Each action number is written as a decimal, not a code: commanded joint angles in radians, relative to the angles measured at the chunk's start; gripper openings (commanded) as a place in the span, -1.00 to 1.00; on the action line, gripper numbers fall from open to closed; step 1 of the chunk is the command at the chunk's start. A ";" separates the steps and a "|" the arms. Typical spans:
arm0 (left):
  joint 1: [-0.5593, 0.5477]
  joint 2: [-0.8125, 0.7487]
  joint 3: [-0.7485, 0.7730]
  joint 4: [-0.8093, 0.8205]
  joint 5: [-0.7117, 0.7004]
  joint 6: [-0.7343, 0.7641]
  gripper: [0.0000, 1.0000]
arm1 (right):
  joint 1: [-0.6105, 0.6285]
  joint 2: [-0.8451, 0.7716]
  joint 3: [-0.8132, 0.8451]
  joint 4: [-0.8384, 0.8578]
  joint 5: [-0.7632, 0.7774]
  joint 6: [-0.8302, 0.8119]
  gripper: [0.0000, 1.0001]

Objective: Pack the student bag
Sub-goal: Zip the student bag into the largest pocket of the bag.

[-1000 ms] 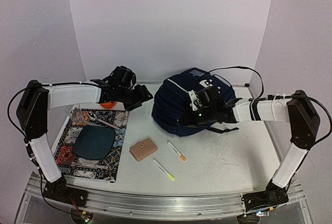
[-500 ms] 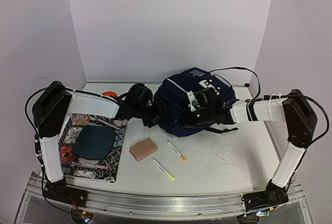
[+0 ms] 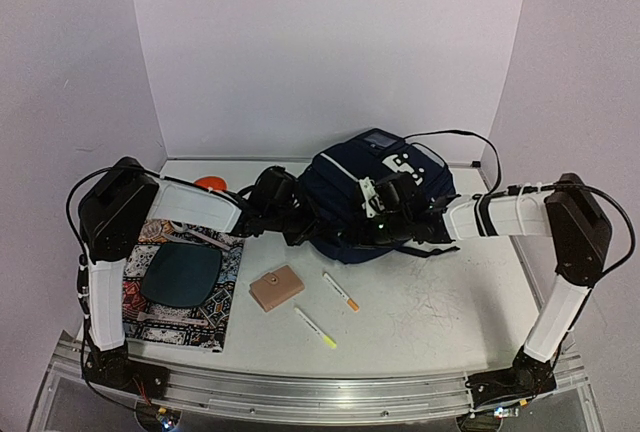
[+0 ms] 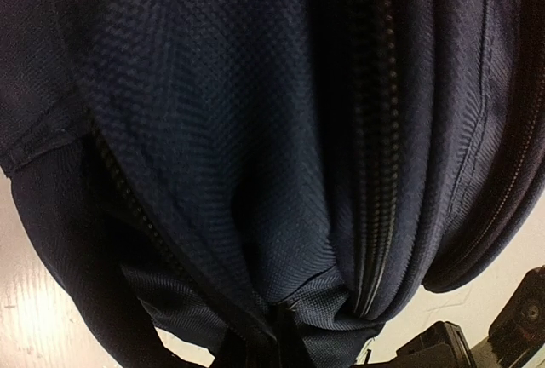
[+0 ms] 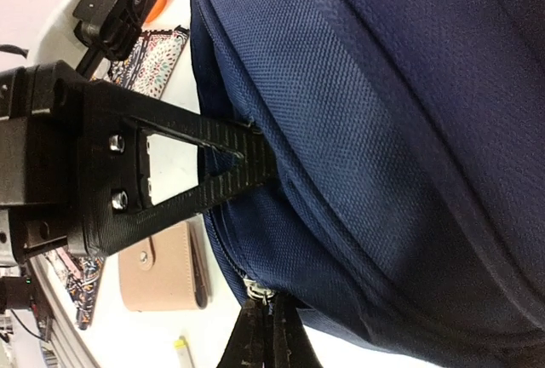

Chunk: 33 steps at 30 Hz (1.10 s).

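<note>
The left pincer, wide open a moment ago as it swung in from the left, now pinches narrowly onto a fold of the student bag beside its zip. The right pincer sits just beside it, jaws pressed together on the zip pull. With the fabric braced, the zip can likely be drawn open; packing itself has not begun. The bag lies against both sets of fingertips and bulges away beyond them: rounded navy woven cloth, zips apparently closed, white patches on the far side.
</note>
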 commanded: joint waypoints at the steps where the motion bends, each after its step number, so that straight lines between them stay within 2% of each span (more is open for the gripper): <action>1: 0.043 -0.071 -0.053 -0.016 -0.050 0.045 -1.00 | 0.000 -0.127 -0.042 -0.123 0.087 -0.081 -1.00; 9: 0.102 -0.134 -0.074 -0.104 -0.051 0.147 -1.00 | -0.195 -0.310 -0.175 -0.250 0.144 -0.108 -1.00; 17: 0.138 -0.203 -0.090 -0.175 -0.013 0.205 -1.00 | -0.359 -0.373 -0.217 -0.298 0.166 -0.123 -1.00; 24: 0.162 -0.249 -0.101 -0.237 0.006 0.268 -1.00 | -0.449 -0.355 -0.243 -0.298 0.190 -0.105 -1.00; 28: 0.154 -0.242 -0.114 -0.251 0.066 0.294 -1.00 | -0.476 -0.309 -0.224 -0.284 0.227 -0.097 -1.00; 33: 0.101 -0.226 -0.129 -0.251 0.077 0.312 -1.00 | -0.477 -0.243 -0.170 -0.220 0.106 -0.142 -1.00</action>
